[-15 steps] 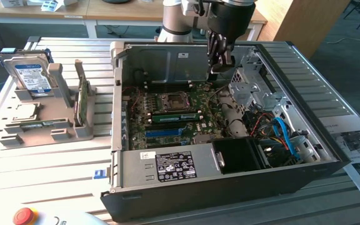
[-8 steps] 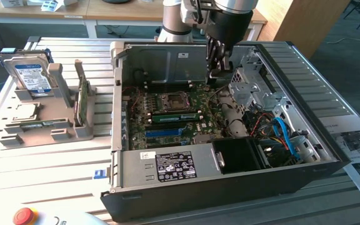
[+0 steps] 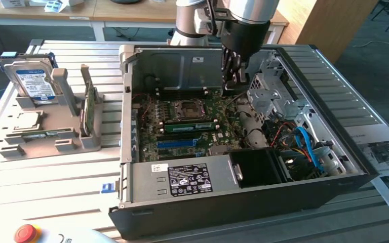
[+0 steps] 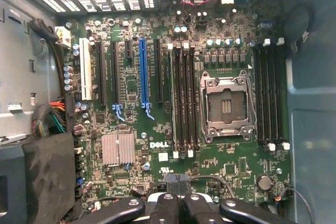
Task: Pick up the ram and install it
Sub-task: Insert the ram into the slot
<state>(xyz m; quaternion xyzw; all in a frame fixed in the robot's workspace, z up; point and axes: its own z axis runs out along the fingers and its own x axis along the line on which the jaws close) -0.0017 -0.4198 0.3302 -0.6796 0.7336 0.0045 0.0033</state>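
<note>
1. Claw (image 3: 232, 87) hangs inside the open PC case (image 3: 248, 207). Fingers (image 4: 164, 209) are drawn together, with nothing seen in their grip.
2. Under it is the green motherboard (image 4: 247, 163), printed "DELL". The CPU socket (image 4: 226, 106) is nearest the claw and the blue slot (image 4: 143, 72) farther out.
3. The ram (image 3: 189, 126) stands in a board slot, below the claw toward the exterior view's left. It is just beside the socket and apart from the claw.
4. Power supply (image 3: 181, 179) sits at the case end farthest from the claw. Its black label is too small to read.
5. Well off to the exterior view's left is a grey rack (image 3: 18, 152). It holds a hard drive (image 3: 34, 81) with an unreadable blue-white label, a CPU chip (image 3: 27, 120) and another green stick (image 3: 46, 134) standing on edge.
</note>
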